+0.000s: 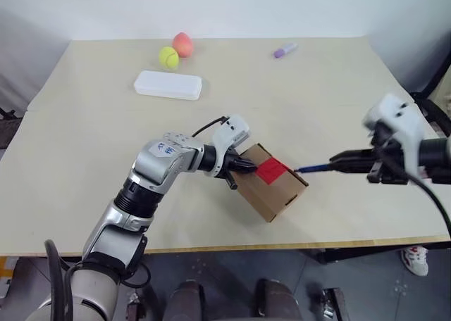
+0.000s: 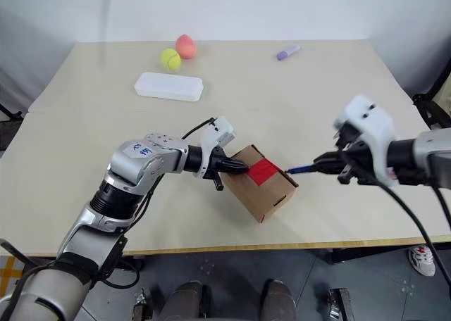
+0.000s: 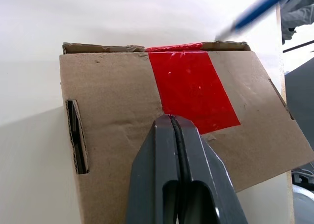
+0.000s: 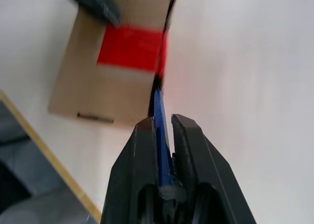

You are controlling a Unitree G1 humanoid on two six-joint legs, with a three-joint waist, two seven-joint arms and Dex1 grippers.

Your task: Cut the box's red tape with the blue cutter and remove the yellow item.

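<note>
The brown box [image 1: 271, 191] lies near the table's front edge, with the red tape [image 1: 272, 170] across its top flap and over the far rim. My left gripper [image 1: 246, 165] is shut and empty, its fingertips [image 3: 171, 123] pressing on the box top at the tape's near edge. To the right of the box, my right gripper [image 1: 340, 160] is shut on the blue cutter [image 1: 313, 168]. The cutter points at the box, with its tip just off the taped edge [image 4: 158, 94]. The yellow item is hidden.
A flat white case [image 1: 168, 84] lies at the back left. Beyond it sit a yellow-green tennis ball [image 1: 168, 56] and a pink-orange round fruit [image 1: 182, 43]. A purple marker [image 1: 285, 50] lies at the back. The table's front edge [image 1: 282, 245] runs close below the box.
</note>
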